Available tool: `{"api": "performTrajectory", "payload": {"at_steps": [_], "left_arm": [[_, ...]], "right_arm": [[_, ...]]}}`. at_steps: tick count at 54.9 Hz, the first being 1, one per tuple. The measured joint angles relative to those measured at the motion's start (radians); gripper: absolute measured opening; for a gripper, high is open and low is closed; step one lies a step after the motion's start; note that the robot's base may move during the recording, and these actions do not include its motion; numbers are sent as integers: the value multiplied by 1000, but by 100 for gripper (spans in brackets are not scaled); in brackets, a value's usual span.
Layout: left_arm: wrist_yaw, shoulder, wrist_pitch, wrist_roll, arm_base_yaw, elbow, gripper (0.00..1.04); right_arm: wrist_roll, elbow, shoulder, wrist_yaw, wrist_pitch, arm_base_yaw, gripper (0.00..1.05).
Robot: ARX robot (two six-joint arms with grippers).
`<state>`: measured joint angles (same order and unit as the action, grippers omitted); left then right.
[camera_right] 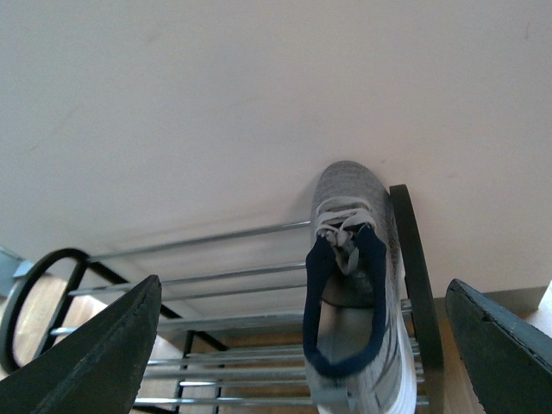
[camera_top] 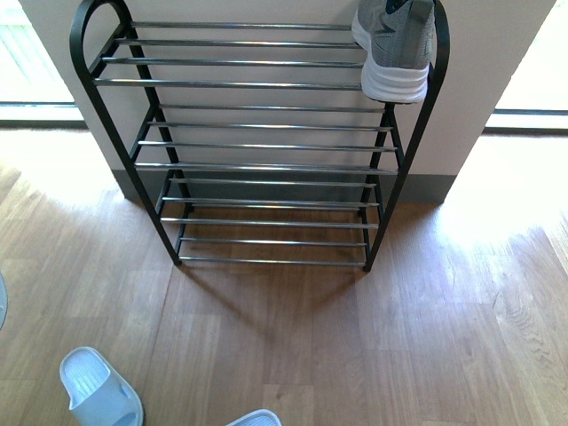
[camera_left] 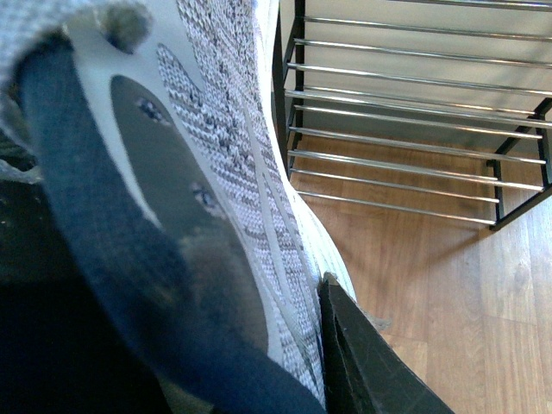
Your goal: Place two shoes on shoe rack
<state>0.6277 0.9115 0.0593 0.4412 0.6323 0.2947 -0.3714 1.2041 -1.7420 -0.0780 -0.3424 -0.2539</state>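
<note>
A grey sneaker [camera_top: 395, 44] sits at the right end of the shoe rack's [camera_top: 231, 62] top shelf. Left of it the shelf is free. The wall [camera_right: 259, 86] stands right behind it.

Black shoe rack [camera_top: 266, 166] on a wooden floor [camera_top: 399, 328], one grey sneaker [camera_top: 397, 49] on its top shelf, right end; pale slippers [camera_top: 98, 386] nearby.

Only bits of the robot show up here. The right gripper [camera_right: 304, 285] has two chunky wedge-shaped fingers [camera_right: 95, 354], matte charcoal-black, kinda grainy like foam or rubber, tapering to blunt tips. The left finger [camera_left: 371, 366] looks like the same stuff: black, angular, with a sharp straight edge.
</note>
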Motion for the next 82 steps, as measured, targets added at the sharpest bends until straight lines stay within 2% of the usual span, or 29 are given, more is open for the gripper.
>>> {"api": "performTrajectory", "payload": {"at_steps": [9, 22, 32, 35, 38, 46, 48, 51, 57, 82], "left_arm": [[0, 0, 0, 0, 0, 0, 2], [0, 0, 0, 0, 0, 0, 2], [-1, 0, 0, 0, 0, 0, 2], [-2, 0, 0, 0, 0, 0, 2], [0, 0, 0, 0, 0, 0, 2], [-3, 0, 0, 0, 0, 0, 2], [-2, 0, 0, 0, 0, 0, 2], [-1, 0, 0, 0, 0, 0, 2], [0, 0, 0, 0, 0, 0, 2], [0, 0, 0, 0, 0, 0, 2]], "right_arm": [[34, -280, 259, 90, -51, 43, 96], [93, -576, 554, 135, -101, 142, 96], [110, -638, 606, 143, -114, 165, 96], [193, -687, 610, 32, -230, 158, 85], [279, -752, 642, -2, -302, 162, 73], [344, -892, 738, 9, -337, 184, 41], [346, -911, 754, 18, -338, 193, 36], [353, -945, 786, 73, -338, 227, 26], [361, -1005, 855, 73, -337, 251, 3], [366, -1136, 1106, 76, -216, 252, 2]]}}
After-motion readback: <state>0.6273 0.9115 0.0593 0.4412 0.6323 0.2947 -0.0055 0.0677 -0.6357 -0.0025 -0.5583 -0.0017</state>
